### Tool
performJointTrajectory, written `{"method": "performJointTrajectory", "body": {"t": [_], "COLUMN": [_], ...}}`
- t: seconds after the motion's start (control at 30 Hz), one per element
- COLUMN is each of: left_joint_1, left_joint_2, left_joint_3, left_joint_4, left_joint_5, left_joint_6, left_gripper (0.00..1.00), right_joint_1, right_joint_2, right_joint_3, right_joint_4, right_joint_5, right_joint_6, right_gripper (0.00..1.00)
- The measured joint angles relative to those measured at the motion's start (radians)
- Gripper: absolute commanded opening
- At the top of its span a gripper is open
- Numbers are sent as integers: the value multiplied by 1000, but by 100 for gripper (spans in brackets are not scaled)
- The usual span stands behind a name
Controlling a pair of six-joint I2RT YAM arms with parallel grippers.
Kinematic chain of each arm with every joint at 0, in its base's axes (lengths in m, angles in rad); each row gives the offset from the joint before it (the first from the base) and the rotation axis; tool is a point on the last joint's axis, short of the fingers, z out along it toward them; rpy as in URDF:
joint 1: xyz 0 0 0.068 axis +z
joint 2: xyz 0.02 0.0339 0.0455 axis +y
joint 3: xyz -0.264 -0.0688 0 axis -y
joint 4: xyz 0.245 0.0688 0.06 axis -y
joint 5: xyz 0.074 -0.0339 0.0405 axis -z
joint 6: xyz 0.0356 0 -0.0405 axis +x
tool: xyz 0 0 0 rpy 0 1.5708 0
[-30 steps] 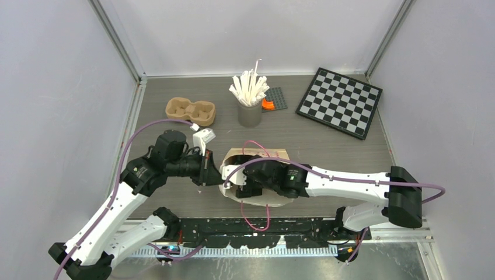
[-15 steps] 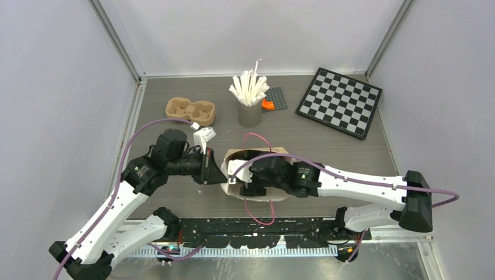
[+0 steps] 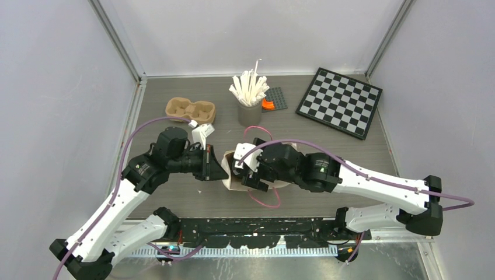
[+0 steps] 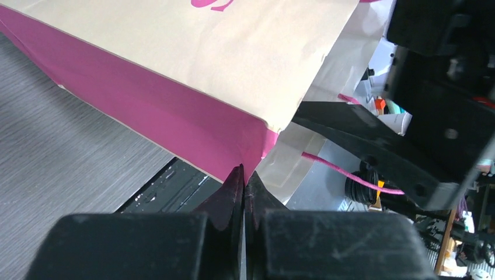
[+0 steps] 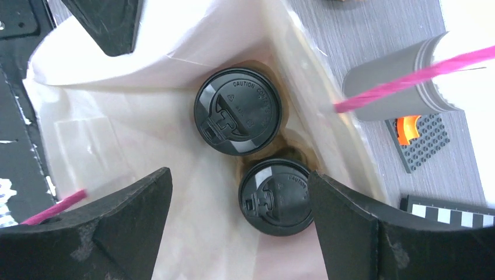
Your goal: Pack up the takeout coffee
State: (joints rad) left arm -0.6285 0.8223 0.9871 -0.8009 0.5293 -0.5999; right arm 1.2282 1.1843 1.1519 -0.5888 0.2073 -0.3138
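Grey wood-grain worktop point(image 3: 350, 157), enclosed by pale walls on three sides, carries all items.

1. Reference item: paper bag point(image 4: 175, 41), tan with pink side panels and pink cord handles point(image 5: 408, 74). It sits between the two arms, and its mouth is open toward the right wrist camera.
2. Task items: first coffee cup point(image 5: 238, 111) and second coffee cup point(image 5: 275, 196), both with round black lids. They are inside the bag at its bottom, just beside each other, with their lids facing the bag's mouth.
3. Left fingers point(image 4: 230, 195): pressed together, pinching the bag's edge at a pink side panel on the bag's left side.
4. Right fingers point(image 5: 122, 221): spread wide at the bag's mouth, one on each side of the view down onto the cups, gripping nothing.
5. Other items:
   - Grey cup of white sticks point(image 3: 250, 114): straight beyond the bag.
   - Tan pulp tray point(image 3: 190, 109): beyond the bag, to its left.
   - Dark studded plate point(image 3: 277, 96) with an orange piece point(image 3: 267, 105): beyond the bag, slightly right.
   - Checkerboard point(image 3: 340, 102): beyond the bag, well to its right.
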Motion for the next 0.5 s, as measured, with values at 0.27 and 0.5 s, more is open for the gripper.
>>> {"method": "performJointTrajectory", "body": {"t": [0.27,0.5], "left_joint_1": [0,0], "left_joint_2": [14,48], "left_joint_3": [6,20], "left_joint_4": [15,42], "left_joint_5": [-38,-75], "left_joint_6": [-74,-156], "left_gripper": [5,7], "right_joint_1": [0,-2], "right_joint_2": [-2,-6], "right_joint_3": [87,214], "right_joint_4": [-104,-144], "right_joint_5": [10,58], "right_joint_6": [95,222], "right_gripper": [90,90]}}
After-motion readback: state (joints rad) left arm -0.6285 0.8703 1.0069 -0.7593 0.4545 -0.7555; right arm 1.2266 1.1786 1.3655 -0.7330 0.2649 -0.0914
